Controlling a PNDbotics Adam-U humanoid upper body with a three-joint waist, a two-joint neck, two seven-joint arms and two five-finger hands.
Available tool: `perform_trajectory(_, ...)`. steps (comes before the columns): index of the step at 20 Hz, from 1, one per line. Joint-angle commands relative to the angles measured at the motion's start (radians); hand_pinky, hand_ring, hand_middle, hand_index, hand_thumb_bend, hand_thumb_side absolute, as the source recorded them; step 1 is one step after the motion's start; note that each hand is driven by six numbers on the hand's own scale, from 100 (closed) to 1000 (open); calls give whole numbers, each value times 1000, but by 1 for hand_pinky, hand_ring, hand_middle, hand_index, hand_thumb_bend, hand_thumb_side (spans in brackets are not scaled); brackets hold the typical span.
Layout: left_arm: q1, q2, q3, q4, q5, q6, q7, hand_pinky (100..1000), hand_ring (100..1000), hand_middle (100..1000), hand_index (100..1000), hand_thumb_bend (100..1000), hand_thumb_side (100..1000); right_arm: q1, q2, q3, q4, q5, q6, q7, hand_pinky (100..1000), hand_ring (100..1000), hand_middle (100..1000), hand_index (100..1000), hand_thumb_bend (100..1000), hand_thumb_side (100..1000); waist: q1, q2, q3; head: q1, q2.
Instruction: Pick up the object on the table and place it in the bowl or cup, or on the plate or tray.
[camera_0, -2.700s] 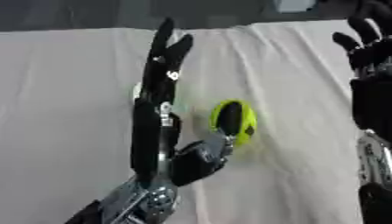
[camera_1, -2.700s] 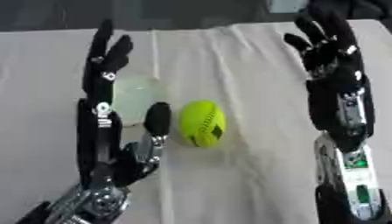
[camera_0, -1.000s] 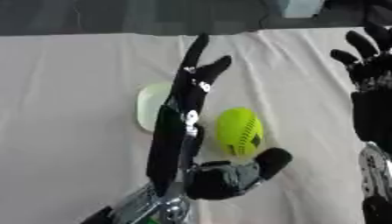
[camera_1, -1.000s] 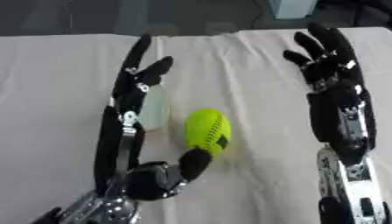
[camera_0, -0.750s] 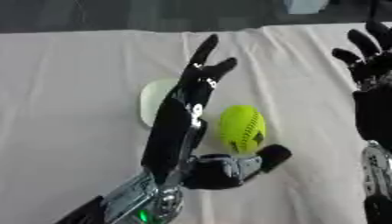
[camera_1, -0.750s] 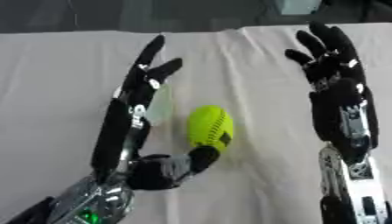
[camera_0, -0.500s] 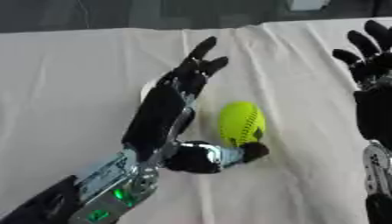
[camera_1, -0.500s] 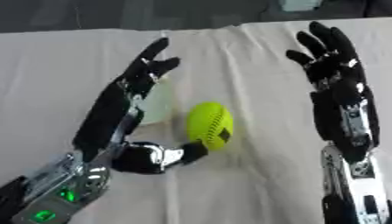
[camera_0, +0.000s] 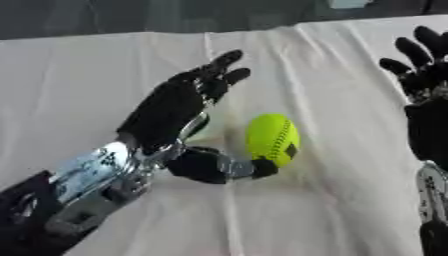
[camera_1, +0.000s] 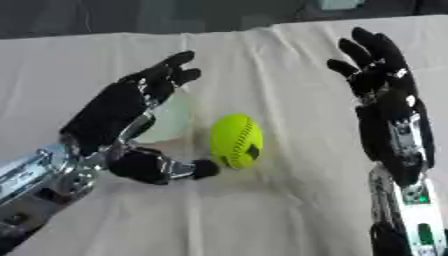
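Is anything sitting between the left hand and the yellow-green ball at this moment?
Nothing visible does. The left hand is open beside the ball, its thumb tip at the ball's lower left side. The pale round dish lies under the fingers, left of the ball.

Our left hand (camera_0: 171, 107) reaches over the desk (camera_0: 105, 65) with fingers extended, its thumb tip near the yellow-green ball (camera_0: 272, 138). Our right hand (camera_0: 426, 75) stands open at the right edge, well apart from the ball.
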Motion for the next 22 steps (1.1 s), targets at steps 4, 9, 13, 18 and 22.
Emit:
perform_trajectory(4, -66, 66, -9, -17, -30, -45, -221, 1000, 1000, 1000, 1000, 480, 1000, -5, -21, 5, -9, -2, -2, 14, 878, 952, 955, 1000, 100, 843, 7, -24, -8, 1, 6)
perform_trajectory(9, -90, 74, -11, -17, -22, -46, -297, 1000, 1000, 1000, 1000, 526, 1000, -8, -23, 6, -10, -4, -1, 18, 878, 951, 955, 1000, 100, 842, 14, -24, -15, -3, 7)
perform_trajectory(13, -104, 77, -18, -17, -11, -32, -337, 952, 1000, 1000, 1000, 621, 1000, -8, -24, 7, -11, -4, 2, 21, 879, 950, 955, 1000, 100, 842, 21, -24, -21, -4, 8)
perform_trajectory(18, -135, 76, -24, -17, -3, -26, -399, 930, 1000, 1000, 1000, 689, 1000, -5, -26, 8, -13, -6, 6, 26, 880, 950, 955, 1000, 100, 843, 30, -27, -28, -6, 9)
perform_trajectory(22, -169, 69, -32, -17, 2, -31, -452, 919, 995, 1000, 1000, 689, 1000, -3, -27, 7, -15, -6, 10, 28, 880, 949, 955, 1000, 100, 849, 40, -29, -35, -7, 9)
